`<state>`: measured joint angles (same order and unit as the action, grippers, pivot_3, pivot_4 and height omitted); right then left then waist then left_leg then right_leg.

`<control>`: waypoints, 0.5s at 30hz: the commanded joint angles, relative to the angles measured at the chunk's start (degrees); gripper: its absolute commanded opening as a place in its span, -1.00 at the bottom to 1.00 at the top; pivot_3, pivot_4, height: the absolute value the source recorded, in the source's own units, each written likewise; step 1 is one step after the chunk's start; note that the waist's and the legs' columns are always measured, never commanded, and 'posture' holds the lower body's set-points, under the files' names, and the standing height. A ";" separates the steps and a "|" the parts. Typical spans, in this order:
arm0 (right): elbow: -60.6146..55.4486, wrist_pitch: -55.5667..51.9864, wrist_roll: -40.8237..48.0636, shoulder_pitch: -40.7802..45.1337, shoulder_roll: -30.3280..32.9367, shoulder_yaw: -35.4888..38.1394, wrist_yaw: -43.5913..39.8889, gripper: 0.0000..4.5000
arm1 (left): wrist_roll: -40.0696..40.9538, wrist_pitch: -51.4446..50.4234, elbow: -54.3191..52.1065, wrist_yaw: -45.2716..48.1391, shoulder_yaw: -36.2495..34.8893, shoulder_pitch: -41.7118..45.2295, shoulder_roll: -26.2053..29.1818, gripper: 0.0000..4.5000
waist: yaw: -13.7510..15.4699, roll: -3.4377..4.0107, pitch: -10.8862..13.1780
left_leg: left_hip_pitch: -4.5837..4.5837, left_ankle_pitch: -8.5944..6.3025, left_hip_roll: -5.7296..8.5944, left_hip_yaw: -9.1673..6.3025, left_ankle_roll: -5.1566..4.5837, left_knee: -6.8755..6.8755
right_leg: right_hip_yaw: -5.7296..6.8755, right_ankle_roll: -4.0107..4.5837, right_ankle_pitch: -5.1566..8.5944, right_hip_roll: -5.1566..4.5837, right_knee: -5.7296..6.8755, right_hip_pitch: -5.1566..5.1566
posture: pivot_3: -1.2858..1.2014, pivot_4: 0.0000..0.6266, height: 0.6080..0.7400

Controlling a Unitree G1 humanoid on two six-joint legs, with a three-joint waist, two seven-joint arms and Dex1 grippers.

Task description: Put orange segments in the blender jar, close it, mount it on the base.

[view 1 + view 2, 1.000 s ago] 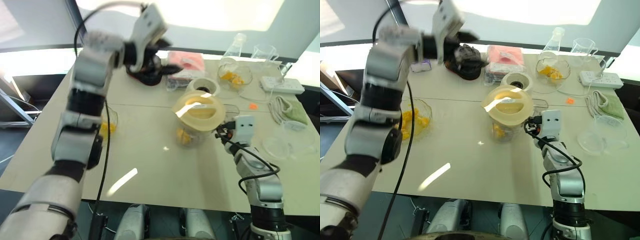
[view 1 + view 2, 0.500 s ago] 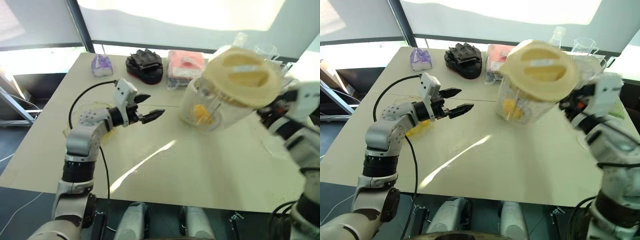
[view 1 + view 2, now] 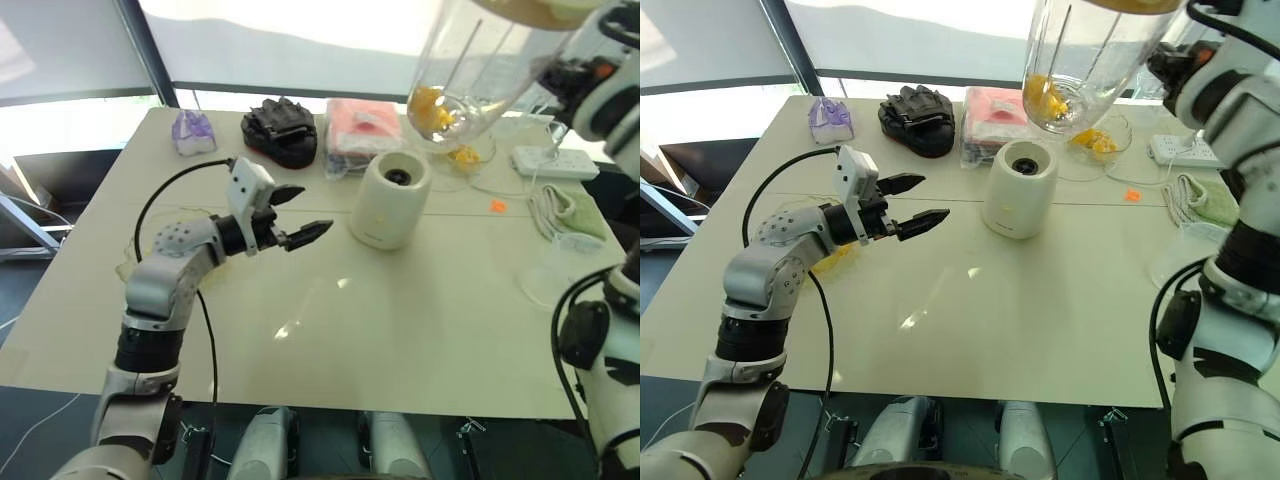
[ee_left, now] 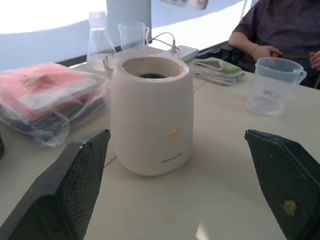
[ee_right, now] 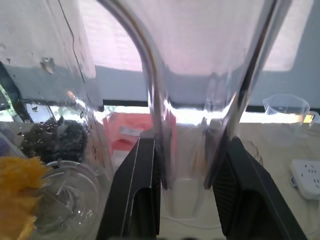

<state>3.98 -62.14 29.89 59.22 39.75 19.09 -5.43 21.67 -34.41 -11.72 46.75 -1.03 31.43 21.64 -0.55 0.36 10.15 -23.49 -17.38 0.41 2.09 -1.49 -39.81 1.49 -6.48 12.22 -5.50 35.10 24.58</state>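
Blender jar (image 3: 1080,60) with orange segments (image 3: 1045,98) lifted off desk (image 3: 970,310), now above base (image 3: 1018,203) | right hand (image 5: 182,200) clamps jar handle | left hand (image 3: 912,200) spread, empty | mounting next.

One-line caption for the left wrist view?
Open left pincer faces the cream blender base on the table, plastic-wrapped packet beside it.
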 commanded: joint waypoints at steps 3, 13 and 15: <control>7.11 7.16 -3.44 3.89 -0.72 -4.23 -5.61 -0.63 | 1.27 1.30 -3.67 -2.49 -1.11 -0.99 0.85 0.99 | -0.13 0.01 0.00 | -0.02 0.00 0.01 0.02 0.00 0.11 | 0.00 -0.01 0.00 0.00 -0.02 0.01 | 0.03 -0.52 1.00; 13.68 10.51 -7.65 3.49 -2.50 -7.33 -9.61 -0.63 | 2.96 1.03 -6.15 -6.12 -2.38 -2.58 1.72 0.99 | -0.09 0.01 0.02 | -0.01 0.02 0.00 0.03 0.04 0.27 | 0.03 -0.02 0.00 0.00 -0.02 0.08 | 0.03 -0.52 1.00; 13.59 10.32 -8.31 3.15 -3.29 -7.32 -8.90 -0.63 | 2.98 1.17 -6.27 -6.91 -2.11 -2.92 1.75 0.99 | -0.09 0.01 0.02 | -0.01 0.03 0.00 0.03 0.05 0.27 | 0.03 -0.02 0.00 0.00 -0.02 0.08 | 0.03 -0.52 1.00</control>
<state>19.29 -53.31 22.04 61.03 36.50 10.66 -14.54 24.20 -34.34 -15.70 40.58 -1.84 28.53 23.02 -0.64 0.37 10.16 -23.50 -17.34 0.41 2.12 -1.42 -39.54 1.51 -6.50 12.22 -5.50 35.08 24.66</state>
